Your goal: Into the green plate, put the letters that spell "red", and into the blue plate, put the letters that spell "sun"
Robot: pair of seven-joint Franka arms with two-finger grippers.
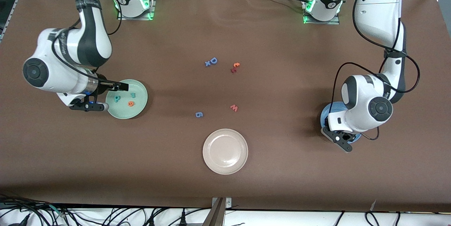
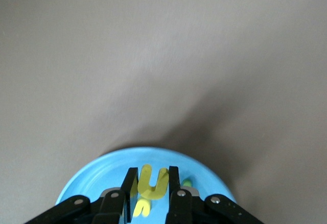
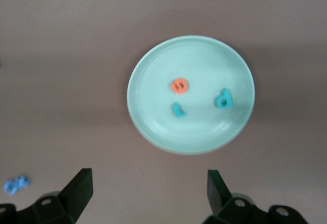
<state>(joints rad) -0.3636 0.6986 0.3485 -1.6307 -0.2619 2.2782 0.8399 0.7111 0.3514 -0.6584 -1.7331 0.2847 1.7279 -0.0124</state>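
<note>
Yellow "u" [image 2: 153, 182], gripped by the left pincer [image 2: 152, 193] over the blue plate [image 2: 92, 175], shows only in the left wrist view; right pincer [image 3: 148, 188] gapes wide.

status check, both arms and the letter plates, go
Right gripper open above the green plate; orange e, teal r, teal d in it. Left gripper shut on yellow u over the blue plate. Nothing in the way.

Robotics lab bench: brown-covered table [image 1: 225, 183], two arm bases bolted at 12 o'clock, aluminium framing at the corners, cables [image 1: 116, 217] bundled at 6 o'clock.
</note>
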